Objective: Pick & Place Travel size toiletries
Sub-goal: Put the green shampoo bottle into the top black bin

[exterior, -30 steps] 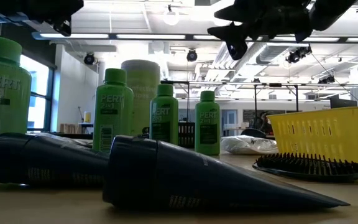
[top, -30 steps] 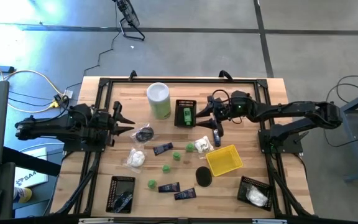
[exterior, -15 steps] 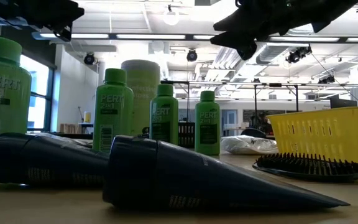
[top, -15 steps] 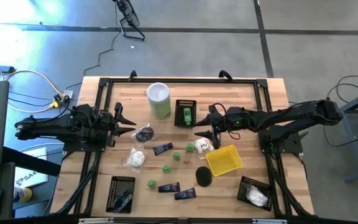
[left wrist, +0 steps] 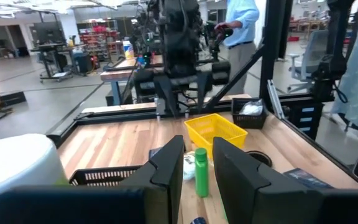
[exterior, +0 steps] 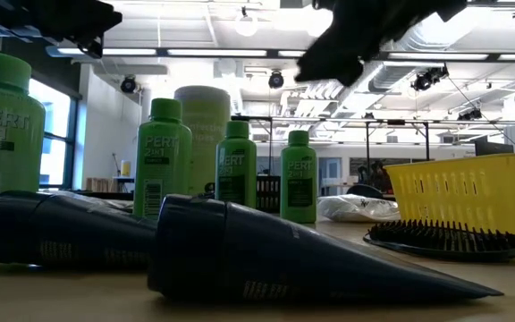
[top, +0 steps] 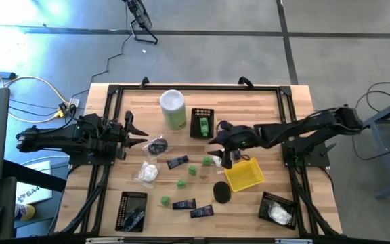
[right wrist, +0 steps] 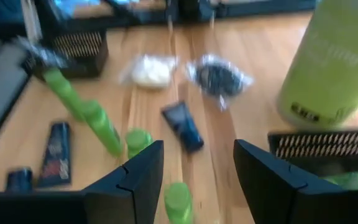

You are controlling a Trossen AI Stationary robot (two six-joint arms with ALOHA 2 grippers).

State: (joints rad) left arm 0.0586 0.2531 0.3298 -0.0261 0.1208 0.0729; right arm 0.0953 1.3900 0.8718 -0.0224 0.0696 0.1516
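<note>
Low view: dark navy tubes (exterior: 284, 255) lie flat, green bottles (exterior: 162, 156) upright.

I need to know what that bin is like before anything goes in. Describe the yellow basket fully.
The yellow basket is a small rectangular bin of open plastic-looking mesh, upright on the wooden table, turned askew to its edges, right of centre. It looks empty from above. The right claw hangs over the spot just beside its far-left corner. A dark round brush lies close by its near-left side.

Grey concrete floor (top: 202, 61) (seamed), ceiling lights (exterior: 245, 23)
</note>
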